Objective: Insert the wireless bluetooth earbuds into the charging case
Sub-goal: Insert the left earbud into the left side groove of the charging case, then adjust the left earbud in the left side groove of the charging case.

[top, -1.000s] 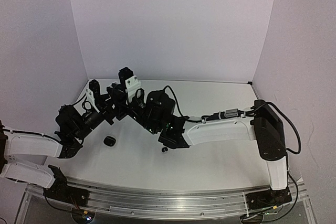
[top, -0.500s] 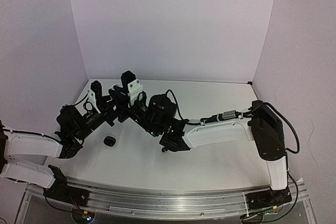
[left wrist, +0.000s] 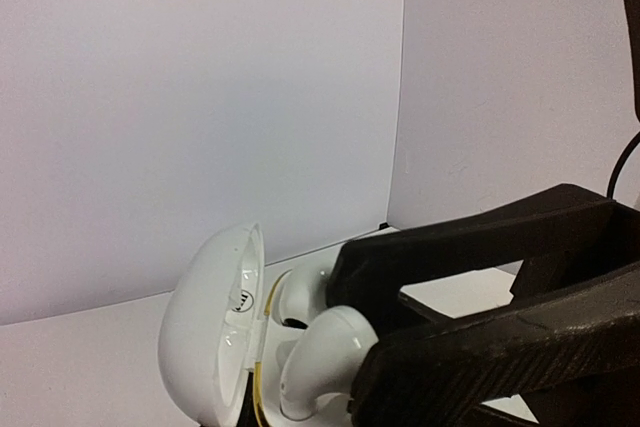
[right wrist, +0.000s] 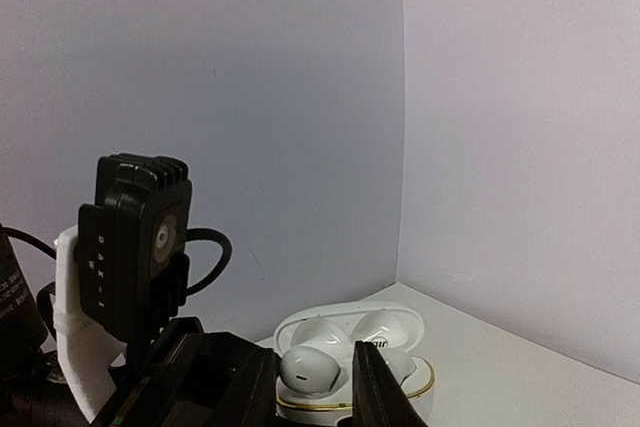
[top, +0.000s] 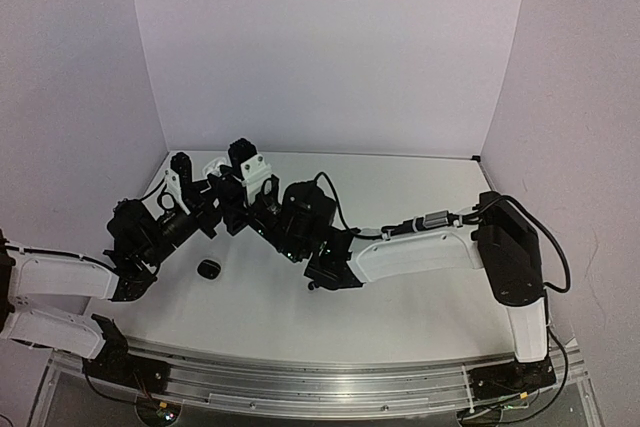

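Top view: both arms meet over the back left of the table. Landmark is the white charging case, just visible between the two grippers. The left gripper sits right at the case; the right gripper comes in from the case's right, touching or nearly touching it. A small black case lies on the table nearer the camera than the white case, well apart from it. A tiny dark bit near the right arm's wrist could be a black earbud; too small to be sure.

Left wrist view: the case stands on edge with its lid swung open to the left. A white earbud sits at the case's open face, half in its socket, and a second white earbud is seated just behind it. Dark fingers of the right gripper press in from the case's right, against the earbud. The left gripper's own jaws are not shown here; judging by the steady hold, they are pressed together on the case.

Right wrist view: the open case, gold rim showing, has the earbud between the right fingers, which stand slightly spread around it, not clearly pinching.

Step in hand: seating a white earbud, release seemingly under way. Next move calls for a clean withdrawal away from the case without dragging the earbud out, then closing the lid.
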Tool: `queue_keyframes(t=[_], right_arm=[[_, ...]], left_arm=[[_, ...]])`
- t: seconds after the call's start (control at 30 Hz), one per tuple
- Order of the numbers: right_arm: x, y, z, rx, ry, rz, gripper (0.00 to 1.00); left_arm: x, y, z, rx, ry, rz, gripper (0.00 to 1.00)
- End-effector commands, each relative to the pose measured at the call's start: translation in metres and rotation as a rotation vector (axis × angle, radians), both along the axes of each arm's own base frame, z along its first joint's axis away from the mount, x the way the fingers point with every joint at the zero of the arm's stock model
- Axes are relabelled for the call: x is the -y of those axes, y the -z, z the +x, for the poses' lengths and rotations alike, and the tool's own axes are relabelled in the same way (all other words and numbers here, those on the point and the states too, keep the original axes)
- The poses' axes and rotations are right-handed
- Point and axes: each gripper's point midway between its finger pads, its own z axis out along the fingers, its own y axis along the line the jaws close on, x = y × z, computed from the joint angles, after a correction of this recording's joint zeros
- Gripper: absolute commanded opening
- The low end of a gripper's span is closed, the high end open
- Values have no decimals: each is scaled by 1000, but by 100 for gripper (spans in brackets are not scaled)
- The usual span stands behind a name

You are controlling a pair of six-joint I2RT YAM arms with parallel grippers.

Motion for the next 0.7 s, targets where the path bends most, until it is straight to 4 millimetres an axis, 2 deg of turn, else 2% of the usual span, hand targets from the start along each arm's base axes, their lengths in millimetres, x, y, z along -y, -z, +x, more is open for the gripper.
queue_keyframes(t=[0.0, 0.17, 0.5, 0.57, 0.67], right_arm=[[2, -14, 3, 18, 21, -20, 29], [5, -34, -4, 51, -3, -11, 39], [28, -91, -20, 95, -39, 14, 63], [32, -101, -20, 94, -31, 12, 68], [42, -117, -12, 56, 7, 11, 71]], left_arm=[[2, -51, -14, 127, 56, -86, 0], [4, -42, -12, 78, 63, -78, 0], [5, -22, -6, -19, 67, -37, 0], [7, -22, -7, -15, 80, -26, 0], [12, -15, -11, -11, 113, 14, 0]])
